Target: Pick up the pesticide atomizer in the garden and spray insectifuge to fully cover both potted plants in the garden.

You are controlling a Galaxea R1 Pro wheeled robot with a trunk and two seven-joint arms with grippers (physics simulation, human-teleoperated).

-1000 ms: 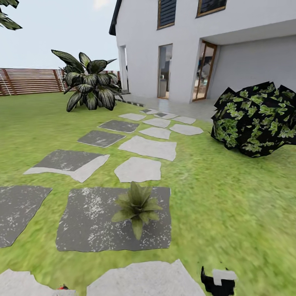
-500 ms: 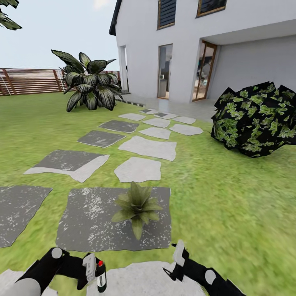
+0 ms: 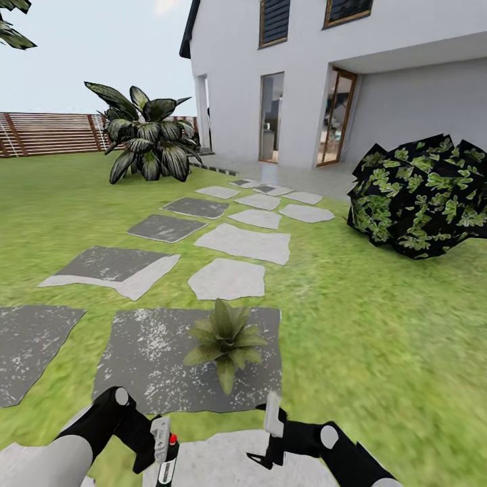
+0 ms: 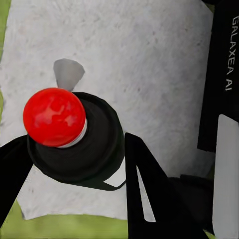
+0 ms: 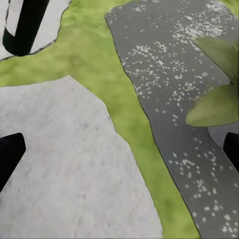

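My left gripper (image 3: 162,443) pinches the pesticide atomizer (image 3: 167,461) upright — potted plant (image 3: 226,339) just ahead; right gripper (image 3: 270,433) fingers spread, empty

A: What sort of place is this?

B: A home's back garden. A white two-storey house with wood-framed glass doors (image 3: 336,116) stands behind a green lawn (image 3: 379,325).

A: What else marks it as a garden?

B: Flat grey and pale stepping stones (image 3: 240,242) cross the grass, a brown slatted fence (image 3: 47,133) closes the far side, and a broad dark-leaved shrub (image 3: 145,138) grows near it.
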